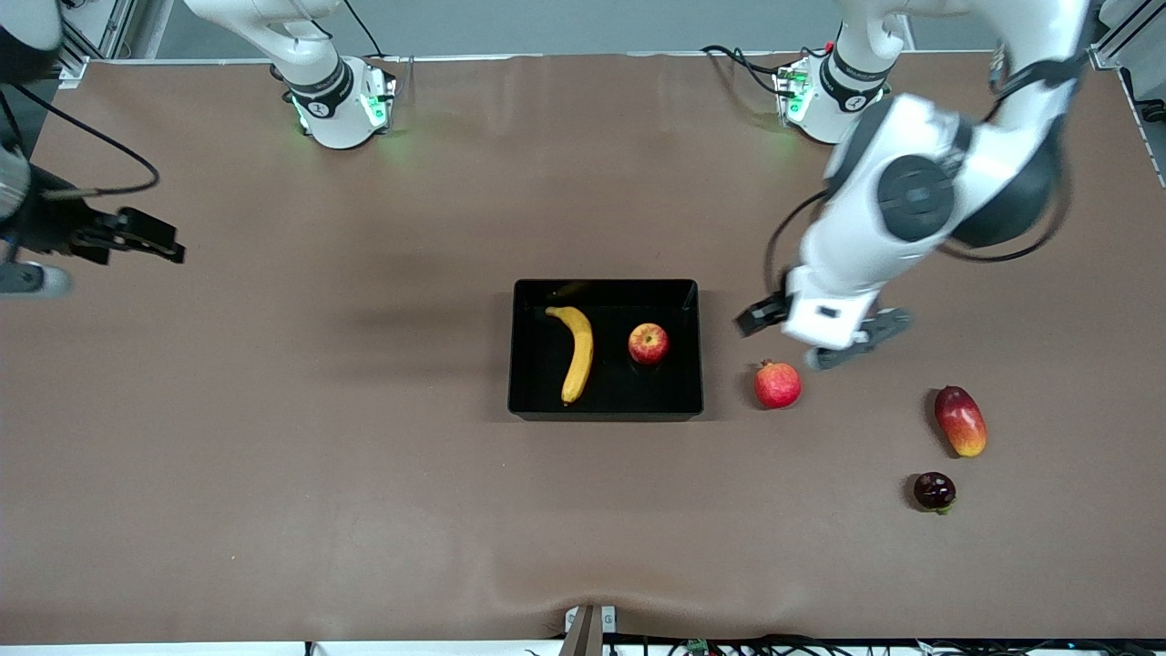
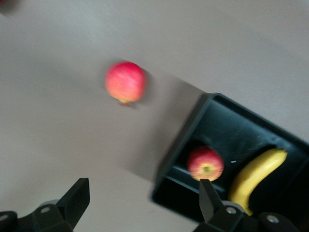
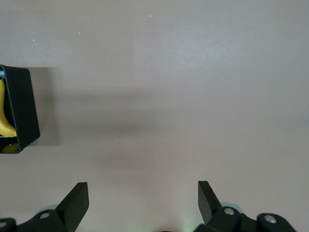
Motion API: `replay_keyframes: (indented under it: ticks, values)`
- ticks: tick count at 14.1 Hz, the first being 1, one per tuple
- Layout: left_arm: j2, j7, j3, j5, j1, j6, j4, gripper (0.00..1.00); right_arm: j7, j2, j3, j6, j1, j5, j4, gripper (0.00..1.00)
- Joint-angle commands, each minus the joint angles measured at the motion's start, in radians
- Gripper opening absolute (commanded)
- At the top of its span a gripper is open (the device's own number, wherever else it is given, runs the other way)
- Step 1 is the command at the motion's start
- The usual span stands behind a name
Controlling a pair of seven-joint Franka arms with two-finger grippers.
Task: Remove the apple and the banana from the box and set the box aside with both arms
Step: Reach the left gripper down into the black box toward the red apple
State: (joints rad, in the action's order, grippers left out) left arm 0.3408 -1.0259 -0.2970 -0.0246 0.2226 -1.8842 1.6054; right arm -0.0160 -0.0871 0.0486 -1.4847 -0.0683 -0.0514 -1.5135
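Observation:
The black box point(image 1: 619, 383) lies at the table's middle. The yellow banana point(image 1: 577, 351) and the small red apple point(image 1: 648, 343) lie in it, apart from each other. My left gripper point(image 1: 820, 339) is open and empty, over the table just off the box's end toward the left arm, above the pomegranate point(image 1: 777, 384). The left wrist view shows its open gripper point(image 2: 144, 200), the box point(image 2: 186, 145), the apple point(image 2: 205, 163) and the banana point(image 2: 255, 176). My right gripper point(image 1: 150, 239) is open and empty over the right arm's end of the table; the right wrist view point(image 3: 143, 200) shows the box's end point(image 3: 24, 106).
The pomegranate also shows in the left wrist view point(image 2: 125, 82). A red-yellow mango point(image 1: 960, 420) and a small dark fruit point(image 1: 934, 491) lie toward the left arm's end, nearer the front camera. The arm bases stand at the table's back edge.

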Motion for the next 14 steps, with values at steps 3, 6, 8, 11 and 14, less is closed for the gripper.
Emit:
replay_keyframes:
  ticks: [3,6,8,11,14]
  values:
    - [0.150,-0.216,0.002,-0.061,0.113,-0.147,-0.030,1.00,-0.001,-0.006,0.005,-0.023,-0.016,-0.100,0.016,1.00]
    - [0.210,-0.276,0.002,-0.106,0.159,-0.147,-0.044,1.00,-0.001,-0.013,0.005,-0.023,-0.031,-0.143,0.016,1.00]
    - [0.243,-0.296,0.006,-0.124,0.178,-0.147,-0.044,1.00,-0.001,-0.016,0.005,-0.034,-0.051,-0.145,0.016,1.00]
    - [0.290,-0.325,0.006,-0.149,0.204,-0.173,-0.047,1.00,-0.001,-0.025,0.005,-0.089,-0.079,-0.143,0.016,1.00]
    - [0.325,-0.348,0.006,-0.149,0.210,-0.217,-0.047,1.00,-0.002,-0.025,0.005,-0.103,-0.110,-0.142,0.018,1.00]
